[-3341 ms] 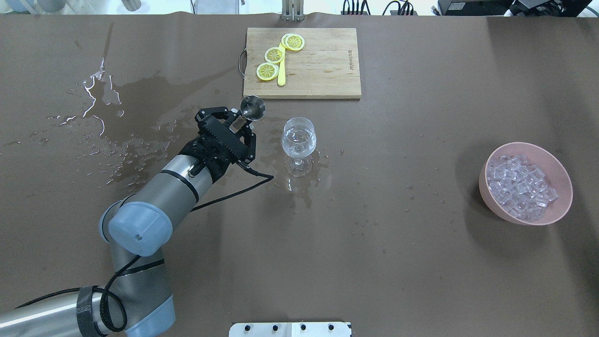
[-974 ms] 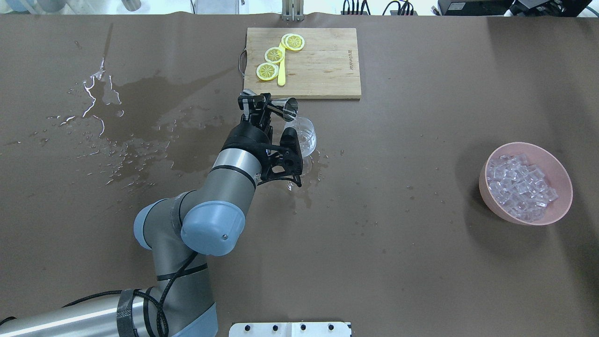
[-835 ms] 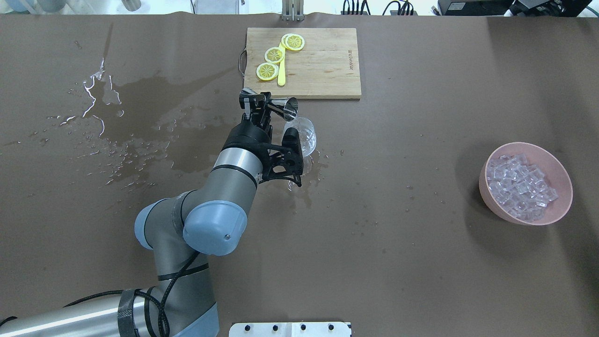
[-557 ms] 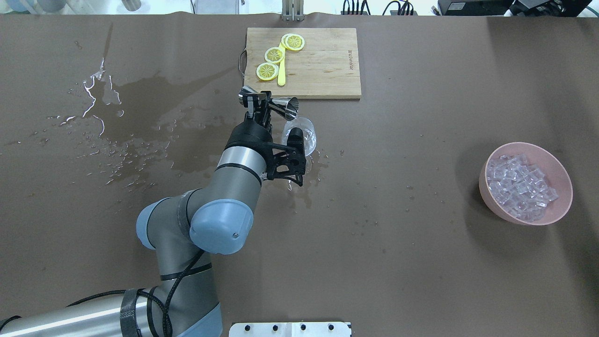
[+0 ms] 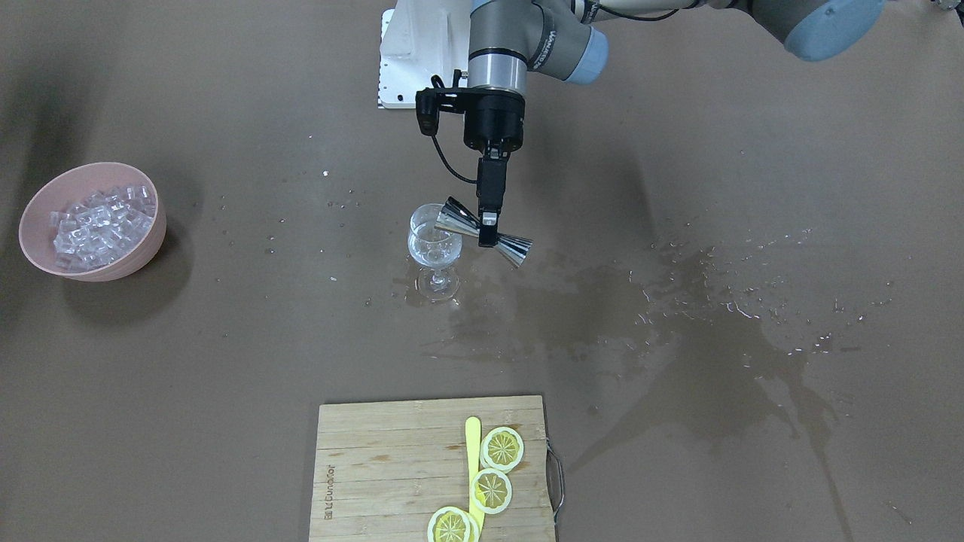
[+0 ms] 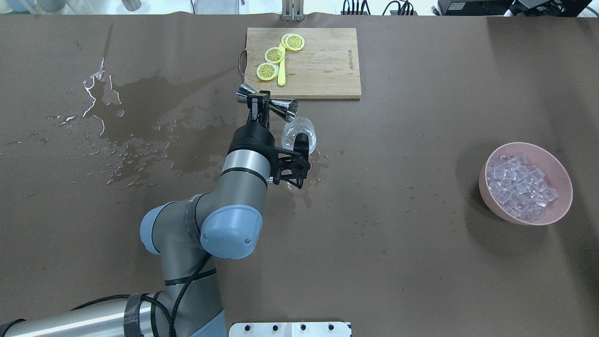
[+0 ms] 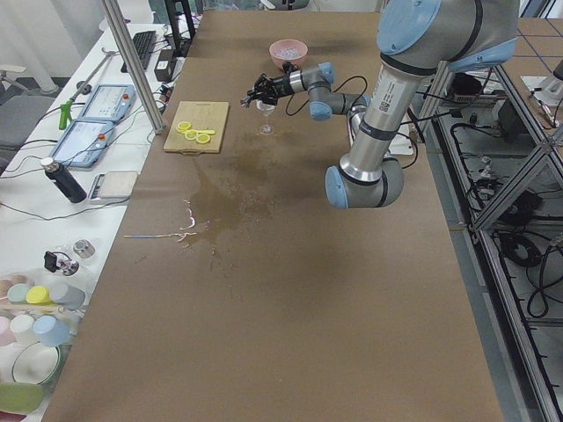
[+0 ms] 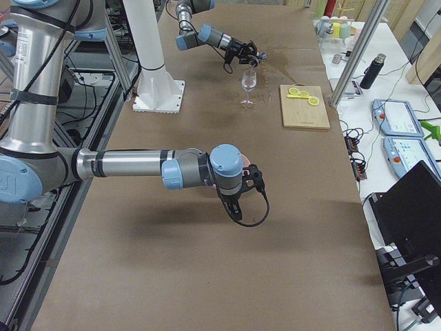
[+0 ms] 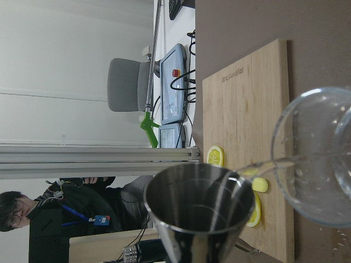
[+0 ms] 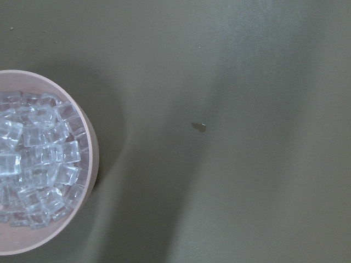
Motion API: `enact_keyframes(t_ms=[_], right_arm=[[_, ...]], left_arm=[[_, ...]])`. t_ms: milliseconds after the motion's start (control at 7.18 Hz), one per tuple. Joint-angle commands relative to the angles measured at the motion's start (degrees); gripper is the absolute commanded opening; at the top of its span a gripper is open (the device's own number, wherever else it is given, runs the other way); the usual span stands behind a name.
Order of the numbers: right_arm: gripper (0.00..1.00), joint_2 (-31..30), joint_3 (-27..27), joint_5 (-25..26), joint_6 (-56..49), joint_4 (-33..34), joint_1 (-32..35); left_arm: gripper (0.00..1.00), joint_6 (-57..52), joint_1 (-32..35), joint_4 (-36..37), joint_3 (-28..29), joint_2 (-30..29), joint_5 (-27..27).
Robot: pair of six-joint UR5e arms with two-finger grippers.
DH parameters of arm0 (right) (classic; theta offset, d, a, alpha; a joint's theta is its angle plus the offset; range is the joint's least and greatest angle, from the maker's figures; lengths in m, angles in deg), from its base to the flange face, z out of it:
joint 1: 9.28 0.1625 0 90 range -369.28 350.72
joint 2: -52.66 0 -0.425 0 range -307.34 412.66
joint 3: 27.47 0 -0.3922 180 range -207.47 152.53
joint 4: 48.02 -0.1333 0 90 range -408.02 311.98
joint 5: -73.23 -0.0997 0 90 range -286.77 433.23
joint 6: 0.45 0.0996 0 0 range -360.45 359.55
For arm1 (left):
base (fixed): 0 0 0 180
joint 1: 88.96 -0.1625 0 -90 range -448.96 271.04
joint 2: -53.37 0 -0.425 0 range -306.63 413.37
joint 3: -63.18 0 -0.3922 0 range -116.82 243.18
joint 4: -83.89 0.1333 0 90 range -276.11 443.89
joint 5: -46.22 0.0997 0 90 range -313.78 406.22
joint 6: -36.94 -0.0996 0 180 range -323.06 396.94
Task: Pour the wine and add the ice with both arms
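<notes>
— What is found changed since three seconds ago?

— The steel double-cone jigger (image 6: pixel 284 107) was held upright beside the clear stemmed wine glass (image 6: pixel 307 129) then. Now it is laid almost level, with one mouth brought over the glass's rim. It is clamped at its waist by the left arm's fingers (image 5: pixel 490 192), which are closed tight on it.

— And within the last second?

— Little is altered at the jigger. The left arm's elbow is seen shifted slightly towards the glass.

— Where is the wine?

— In the left wrist view a thin clear stream of wine (image 9: pixel 285 160) is shown running from the jigger's lip across the glass's rim. The glass is stood upright on the brown-covered counter (image 6: pixel 398 262), amid wet patches (image 6: pixel 140 93) and near the wooden cutting board (image 6: pixel 323 65), on which yellow lemon slices (image 6: pixel 267 71) are laid. None of these has been moved.

— And the ice?

— The heap of small clear ice cubes (image 10: pixel 33 164) is kept in the round pink bowl (image 10: pixel 92 159), well apart from the glass. The right arm's fingers (image 8: pixel 236 204) are hung off to the side of that bowl. How far they are parted cannot be told.
</notes>
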Motion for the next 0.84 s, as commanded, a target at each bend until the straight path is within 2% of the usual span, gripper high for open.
enact_keyframes(t_ms=[0, 696], right_arm=[[1.0, 0.0, 0.0, 0.0, 0.0, 0.0, 0.0], [1.0, -0.1, 0.0, -0.2, 0.0, 0.0, 0.0]], left_arm=[[0.0, -0.8, -0.8, 3.7, 0.0, -1.2, 2.4], [0.0, -7.3, -1.8, 8.0, -1.1, -2.3, 4.7]])
